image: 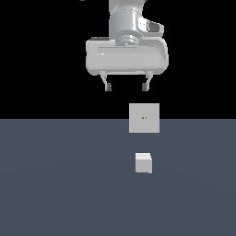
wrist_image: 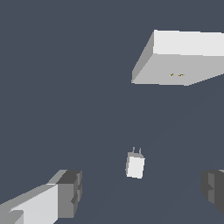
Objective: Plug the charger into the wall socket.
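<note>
The charger (image: 144, 163) is a small white-grey cube lying on the dark floor; the wrist view shows the charger (wrist_image: 135, 166) with two short prongs pointing toward the socket. The wall socket (image: 144, 118) is a light-grey square plate with two tiny orange dots, standing upright beyond the charger. In the wrist view the wall socket (wrist_image: 179, 65) appears as a thick block. My gripper (image: 126, 87) hangs high above the floor, open and holding nothing, toward the exterior view's left of both things. Both of its fingers (wrist_image: 70, 192) show in the wrist view.
A flat dark grey-blue floor (image: 55, 184) spreads under everything, with a black background above it. Nothing else stands on it.
</note>
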{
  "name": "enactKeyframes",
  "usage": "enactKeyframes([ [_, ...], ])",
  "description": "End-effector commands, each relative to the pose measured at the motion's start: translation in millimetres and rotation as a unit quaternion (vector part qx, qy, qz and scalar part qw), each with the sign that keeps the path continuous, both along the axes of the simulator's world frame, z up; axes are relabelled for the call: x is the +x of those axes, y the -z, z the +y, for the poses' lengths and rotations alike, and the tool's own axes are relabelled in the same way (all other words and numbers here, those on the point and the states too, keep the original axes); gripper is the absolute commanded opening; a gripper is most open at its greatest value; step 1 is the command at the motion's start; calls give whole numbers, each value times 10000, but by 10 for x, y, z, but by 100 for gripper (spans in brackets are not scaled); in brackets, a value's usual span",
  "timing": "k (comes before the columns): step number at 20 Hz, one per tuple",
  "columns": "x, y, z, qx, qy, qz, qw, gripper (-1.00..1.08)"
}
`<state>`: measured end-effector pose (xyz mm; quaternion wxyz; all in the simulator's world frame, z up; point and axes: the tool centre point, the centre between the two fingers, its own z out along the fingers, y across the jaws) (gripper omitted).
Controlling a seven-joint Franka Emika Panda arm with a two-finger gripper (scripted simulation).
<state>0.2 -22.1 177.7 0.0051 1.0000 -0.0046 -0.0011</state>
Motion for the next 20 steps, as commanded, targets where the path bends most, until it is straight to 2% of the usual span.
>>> enactKeyframes([
  [1, 0, 0, 0, 0, 0, 0, 10000, 100],
  [10, -50, 55, -18, -6, 41, -111, 9999, 100],
  [20, -212, 251, -76, -28, 182, -494, 9986, 100],
])
